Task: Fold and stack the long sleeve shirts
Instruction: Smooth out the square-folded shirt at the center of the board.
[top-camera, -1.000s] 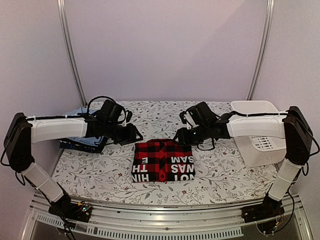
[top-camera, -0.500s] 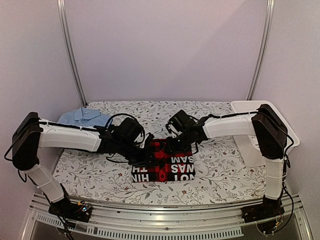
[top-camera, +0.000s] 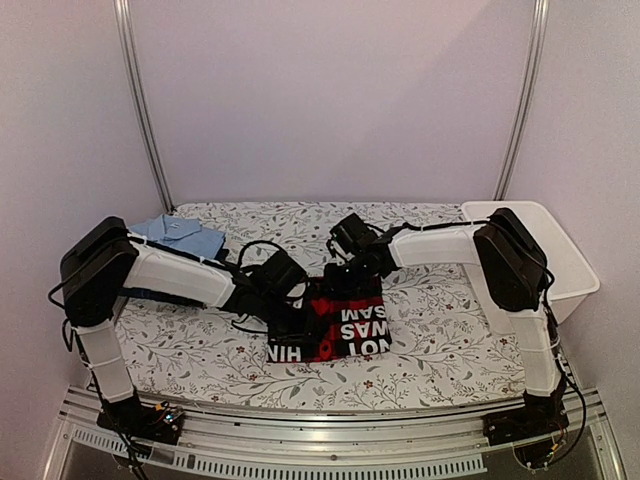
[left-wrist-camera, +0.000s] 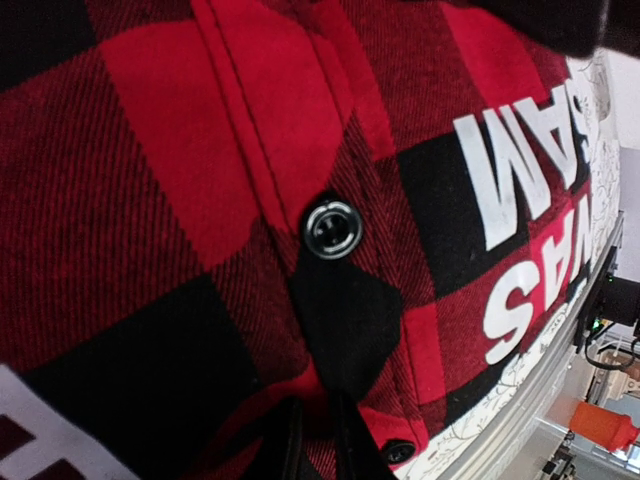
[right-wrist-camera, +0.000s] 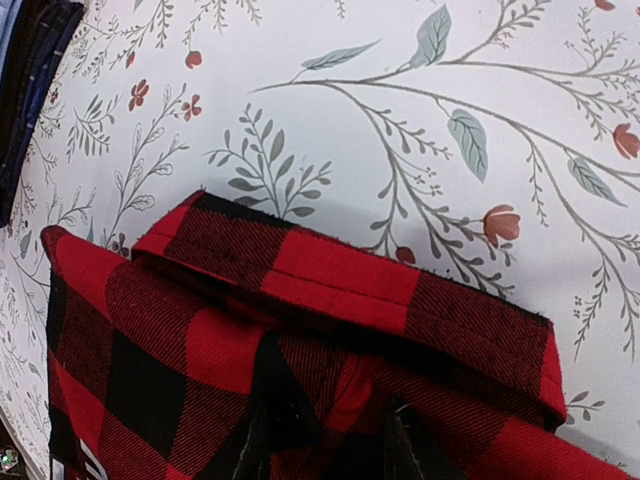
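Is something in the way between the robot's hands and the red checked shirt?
No, nothing visible is in the way. The left hand is down on the red checked shirt at its button placket, its fingers close together on a fold of cloth. The right hand presses into the shirt's far edge.

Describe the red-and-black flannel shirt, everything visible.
The flannel shirt is red-and-black checked, soft twill weave, folded into a rough rectangle, lying on the floral table cover, front centre. White block lettering on black patches faces up, upside down to the top camera. Dark, shiny buttons sit on its placket. The left gripper pinches its cloth; the right gripper's fingers straddle the doubled far edge, grip unclear.
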